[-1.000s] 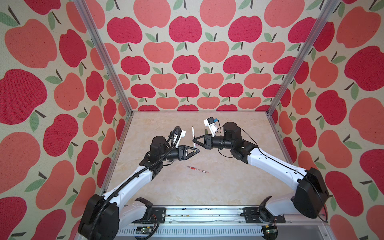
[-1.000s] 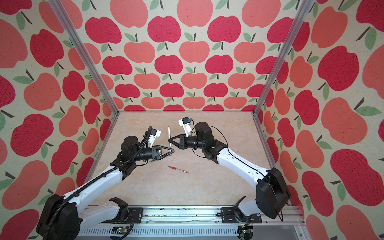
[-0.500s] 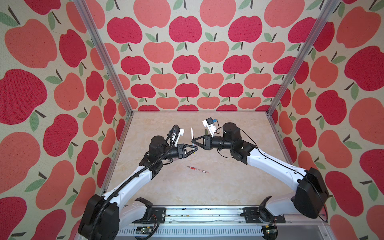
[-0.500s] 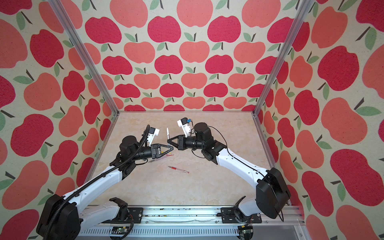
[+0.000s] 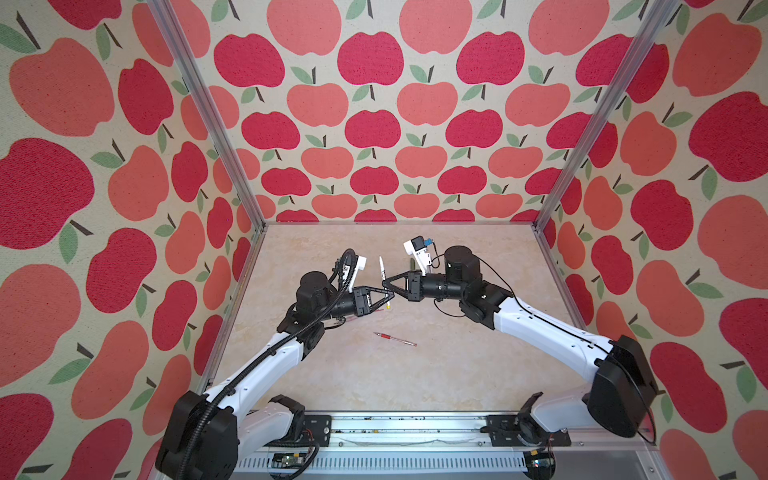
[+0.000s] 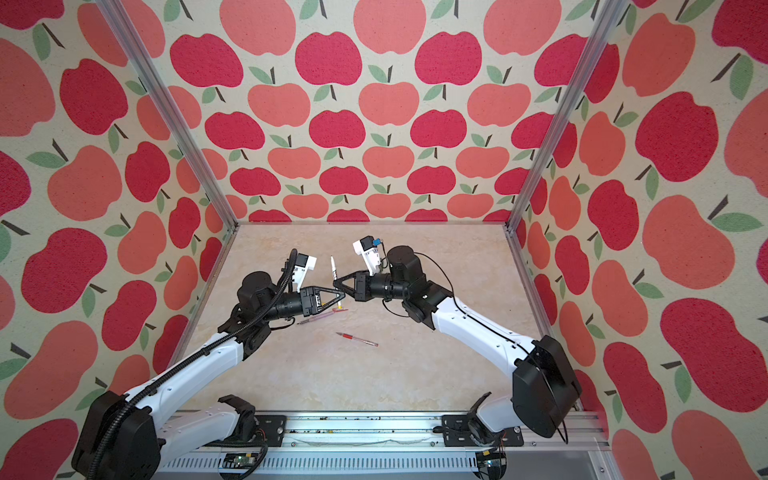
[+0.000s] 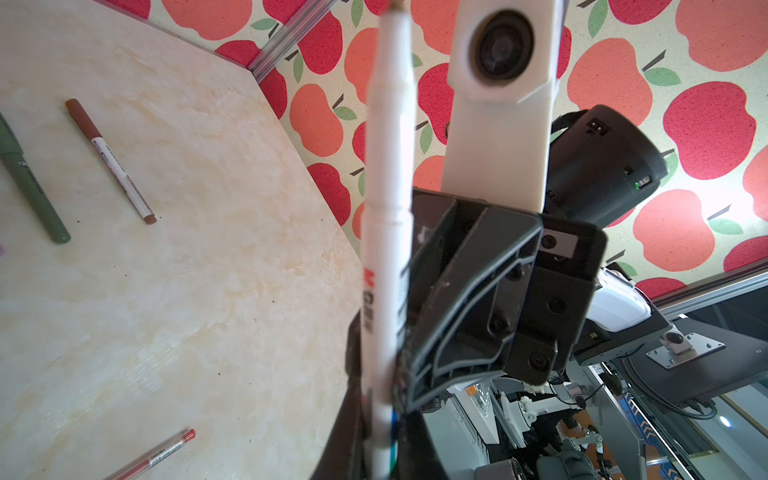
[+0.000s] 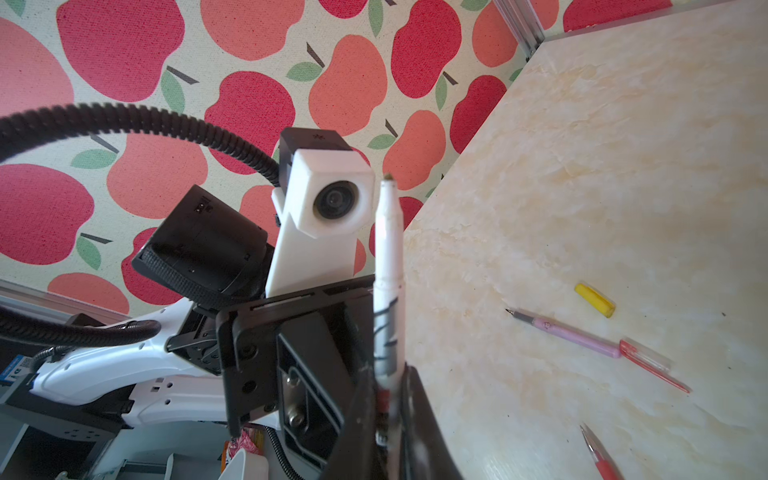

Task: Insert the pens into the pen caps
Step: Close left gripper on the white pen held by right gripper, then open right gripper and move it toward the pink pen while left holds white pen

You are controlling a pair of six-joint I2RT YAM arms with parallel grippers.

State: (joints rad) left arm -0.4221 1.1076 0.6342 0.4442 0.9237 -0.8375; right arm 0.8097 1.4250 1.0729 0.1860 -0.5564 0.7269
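Two grippers, one pen: my left gripper [image 5: 391,296] and my right gripper [image 5: 384,283] are both clamped on the white pen [image 5: 381,268], held upright above the table [image 5: 457,374]. The yellow cap [image 8: 594,300] lies near the pink pen [image 8: 569,334].

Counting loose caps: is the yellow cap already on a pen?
No: in the right wrist view the yellow cap lies alone on the table, apart from the pink pen.
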